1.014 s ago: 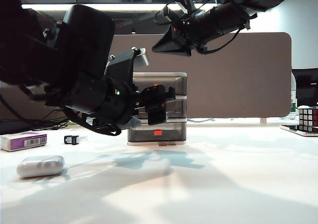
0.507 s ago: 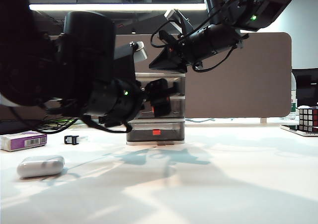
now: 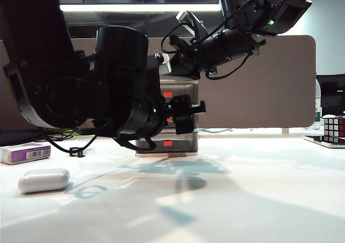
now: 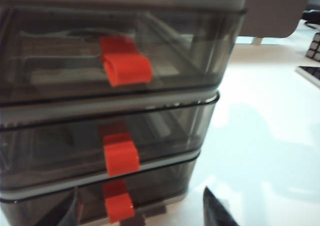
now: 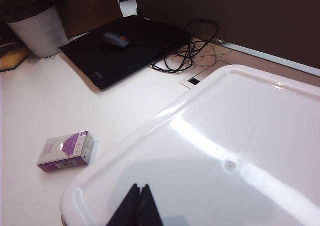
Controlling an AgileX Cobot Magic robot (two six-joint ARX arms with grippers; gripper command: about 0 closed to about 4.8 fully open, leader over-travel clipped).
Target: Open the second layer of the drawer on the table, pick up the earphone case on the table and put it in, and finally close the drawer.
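Smoky translucent plastic second layer (image 4: 75, 151) sitting shut mid-cabinet on white bench (image 3: 242, 189): likely light, sliding easily, best hooked at small red handle (image 4: 121, 158). Left tool (image 3: 183, 113) hovering spread before it. Right tool (image 5: 136, 206) pressed together, resting above glossy cabinet top (image 5: 225, 136).

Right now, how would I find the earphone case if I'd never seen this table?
Start at the drawer cabinet in the middle of the table, then look far left and nearer the camera. The earphone case lies there alone: smooth, white, pill-shaped, unlike the purple-labelled box behind it.
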